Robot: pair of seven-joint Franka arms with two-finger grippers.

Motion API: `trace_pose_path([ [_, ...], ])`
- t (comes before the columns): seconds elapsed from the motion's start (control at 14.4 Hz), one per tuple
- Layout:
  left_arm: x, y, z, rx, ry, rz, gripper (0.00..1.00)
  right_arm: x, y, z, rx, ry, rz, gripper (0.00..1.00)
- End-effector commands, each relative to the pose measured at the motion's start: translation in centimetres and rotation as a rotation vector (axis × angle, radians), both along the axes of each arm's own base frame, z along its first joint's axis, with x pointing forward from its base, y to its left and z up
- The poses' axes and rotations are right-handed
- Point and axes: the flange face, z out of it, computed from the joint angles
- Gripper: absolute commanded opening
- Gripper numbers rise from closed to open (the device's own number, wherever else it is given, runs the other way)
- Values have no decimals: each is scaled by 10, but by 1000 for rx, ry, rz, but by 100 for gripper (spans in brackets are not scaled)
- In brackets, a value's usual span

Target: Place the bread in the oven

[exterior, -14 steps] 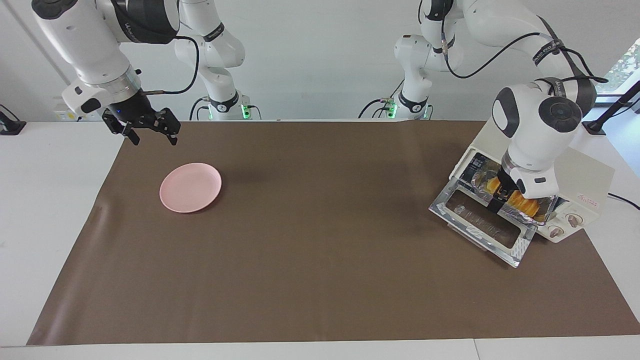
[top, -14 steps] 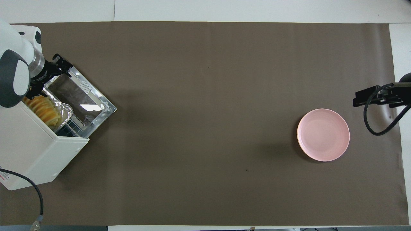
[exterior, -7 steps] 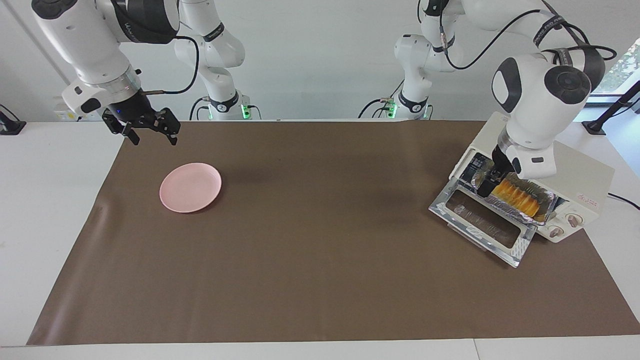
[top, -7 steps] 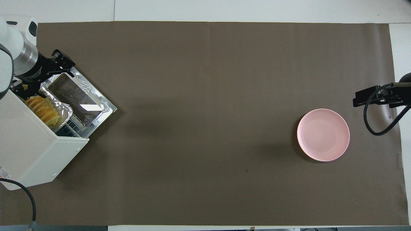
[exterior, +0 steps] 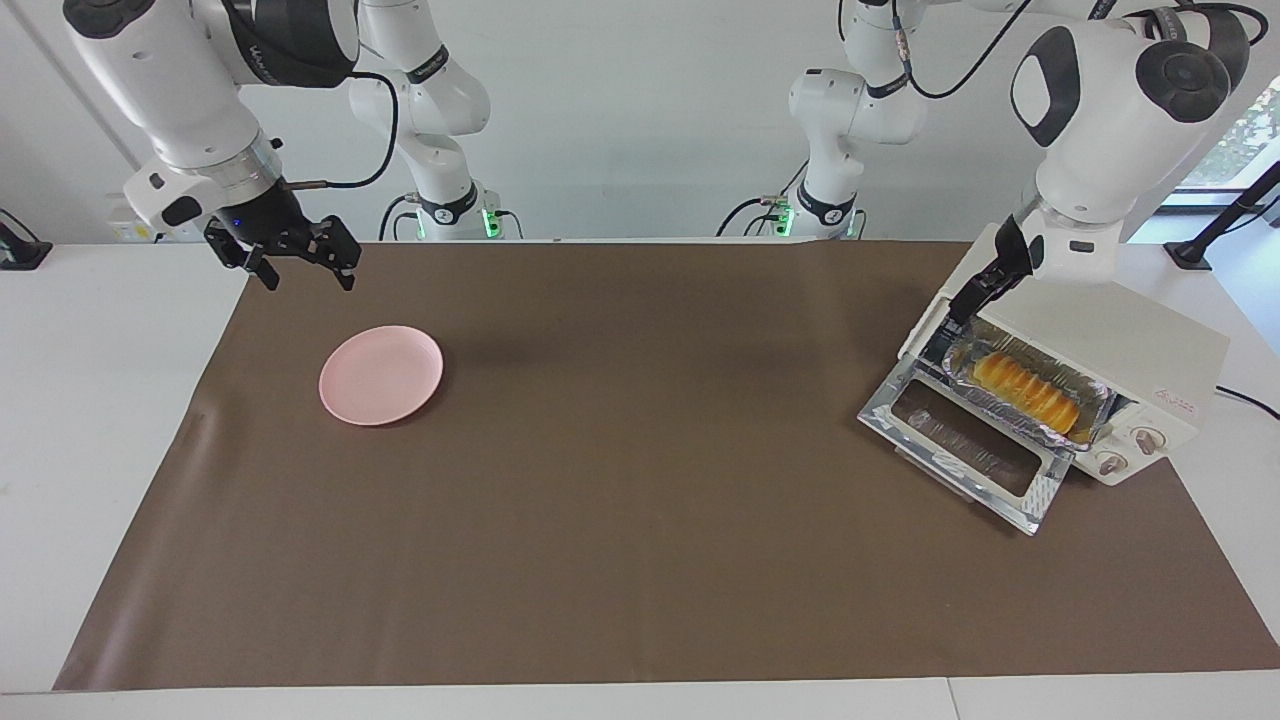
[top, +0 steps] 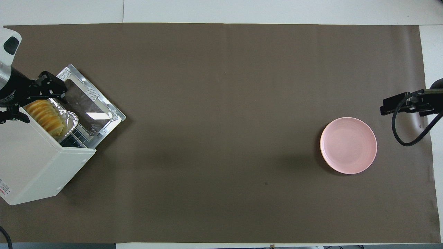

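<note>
Now, with the bread [exterior: 1023,388] resting in its foil tray [exterior: 1095,418] on the oven [exterior: 1120,350] rack, my left hand [exterior: 985,285] hangs released over the oven's corner, so I should next lift the dropped door [exterior: 965,450] shut squarely, while my right hand [exterior: 290,262] waits unclenched near the pink plate [exterior: 381,374].

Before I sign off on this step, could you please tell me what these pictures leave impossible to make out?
- Left gripper: facing view shows it edge-on above the oven; in the overhead view the frame edge cuts it off.
- Back of the oven interior: hidden by its housing in both views; only the bread in its tray and the front of the wire rack show.
- How deep the foil tray holding the bread sits: unclear.
- Oven knobs: settings too small to read.
- Arm behind the right gripper, over the table beside the pink plate: cut off in the overhead view.
</note>
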Motion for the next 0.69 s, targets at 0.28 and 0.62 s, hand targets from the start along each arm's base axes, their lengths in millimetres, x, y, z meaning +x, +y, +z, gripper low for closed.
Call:
trace_pose_path([
  [0.28,-56,48,24,-157,24,-490,100,-8,-1,1,10,-2,18,100],
  [0.62,-52,6,25,-107,-28,-613,100,-8,0,1,10,-2,20,100],
])
